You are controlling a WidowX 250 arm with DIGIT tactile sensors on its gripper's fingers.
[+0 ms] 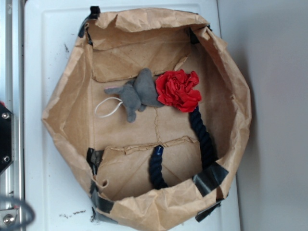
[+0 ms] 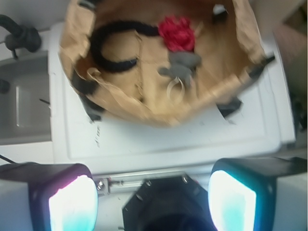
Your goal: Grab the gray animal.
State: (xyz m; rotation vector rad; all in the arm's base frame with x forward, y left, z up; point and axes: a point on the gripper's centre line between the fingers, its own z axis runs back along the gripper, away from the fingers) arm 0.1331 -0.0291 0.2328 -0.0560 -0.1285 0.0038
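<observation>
The gray animal (image 1: 136,94) lies inside a brown paper bag (image 1: 72,72) with its sides rolled down, ears away from the red flower, with a thin white cord loop (image 1: 108,107) on its left. In the wrist view the gray animal (image 2: 183,65) shows far off at the top, inside the bag (image 2: 77,29). My gripper (image 2: 153,202) is open, its two glowing pads wide apart with nothing between them, well short of the bag and above the robot base. The gripper does not show in the exterior view.
A red ruffled fabric flower (image 1: 179,90) touches the animal's right side. A dark navy rope (image 1: 202,137) curves from the flower along the bag floor to the near wall. The bag stands on a white surface (image 1: 43,187). A metal rail (image 1: 9,72) runs along the left.
</observation>
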